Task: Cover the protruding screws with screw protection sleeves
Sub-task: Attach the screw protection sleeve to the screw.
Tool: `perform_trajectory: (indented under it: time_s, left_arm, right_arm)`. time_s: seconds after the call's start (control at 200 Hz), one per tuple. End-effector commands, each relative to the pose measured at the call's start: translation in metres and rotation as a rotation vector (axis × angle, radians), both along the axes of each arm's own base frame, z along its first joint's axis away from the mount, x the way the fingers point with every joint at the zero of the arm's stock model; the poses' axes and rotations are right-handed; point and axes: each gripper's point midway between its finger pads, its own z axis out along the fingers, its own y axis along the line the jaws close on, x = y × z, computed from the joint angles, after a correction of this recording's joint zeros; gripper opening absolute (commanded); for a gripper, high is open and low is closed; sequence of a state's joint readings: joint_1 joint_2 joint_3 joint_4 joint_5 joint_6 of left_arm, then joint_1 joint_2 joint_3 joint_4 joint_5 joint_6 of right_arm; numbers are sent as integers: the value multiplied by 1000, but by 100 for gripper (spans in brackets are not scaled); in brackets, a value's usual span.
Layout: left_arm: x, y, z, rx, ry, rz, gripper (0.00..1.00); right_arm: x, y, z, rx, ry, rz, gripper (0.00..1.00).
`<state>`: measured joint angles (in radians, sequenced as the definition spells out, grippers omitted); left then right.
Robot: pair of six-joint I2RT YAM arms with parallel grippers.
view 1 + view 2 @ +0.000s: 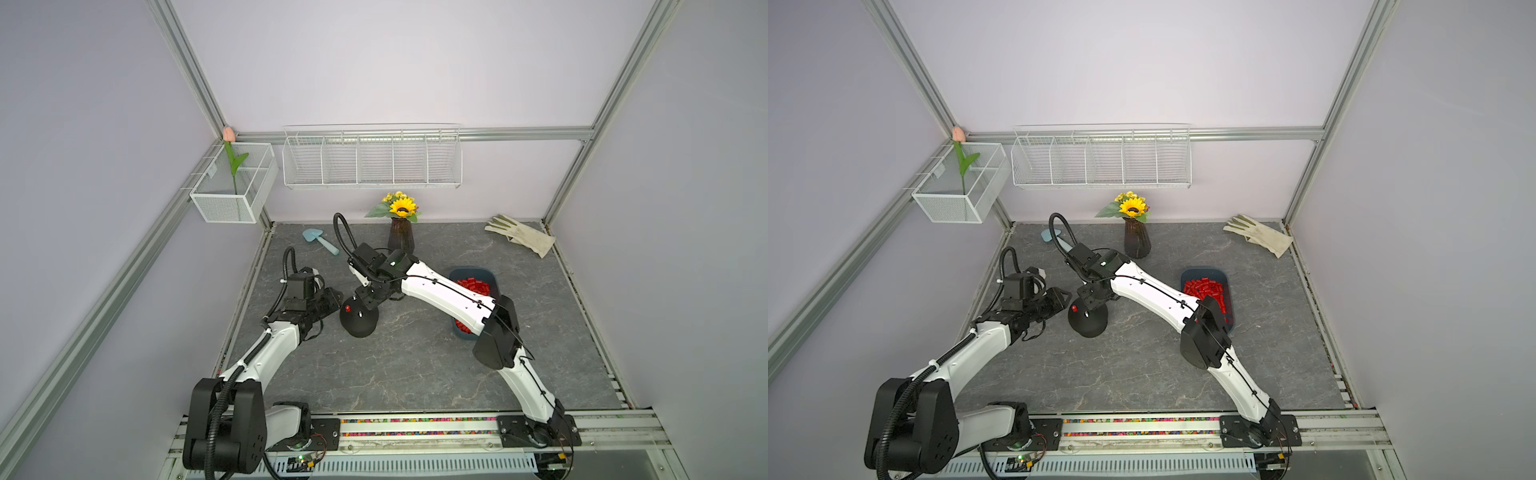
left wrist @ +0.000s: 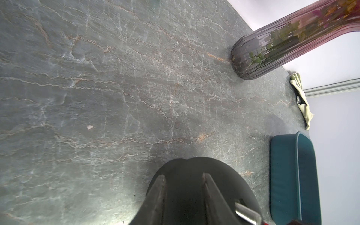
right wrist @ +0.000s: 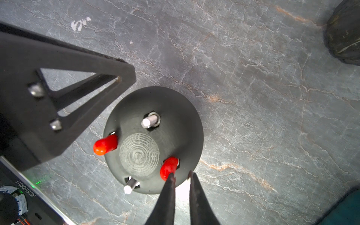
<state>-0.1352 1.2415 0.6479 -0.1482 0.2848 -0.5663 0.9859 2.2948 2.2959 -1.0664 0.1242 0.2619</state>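
A black dome (image 1: 359, 322) (image 1: 1088, 322) stands left of the table's middle. In the right wrist view two of the protruding screws on the dome (image 3: 175, 120) carry red screw protection sleeves (image 3: 105, 145) (image 3: 169, 167); two screws (image 3: 149, 121) (image 3: 129, 186) are bare silver. My right gripper (image 3: 180, 173) hangs just above the dome, open only a slit and empty, one fingertip touching the nearer sleeve. My left gripper (image 2: 183, 176) (image 1: 334, 297) lies on its side at the dome's left edge, jaws apart, the dome (image 2: 185, 167) showing beyond them. Several loose sleeves (image 1: 473, 286) fill a dark blue tray (image 1: 465, 271).
A dark vase with a sunflower (image 1: 401, 239) stands just behind the right wrist. A light blue trowel (image 1: 320, 241) lies at the back left and a pale glove (image 1: 519, 237) at the back right. White wire baskets (image 1: 372, 160) hang on the back wall.
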Motion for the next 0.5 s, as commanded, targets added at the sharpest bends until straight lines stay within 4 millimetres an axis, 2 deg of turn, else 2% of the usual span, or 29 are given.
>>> perform_trajectory:
  time_s: [0.0,0.27,0.495]
  left_arm:
    - [-2,3,-1,2,2,3,34]
    - [-3,6,5,9,-7,12,34]
    - [-4,13,20,46,-23,32,34]
  right_arm:
    - [0,-5,21,30,-24,-14,18]
    - [9,-20,32,1,-81,-62,20]
    - [16,-51,57,40,-126,-134,21]
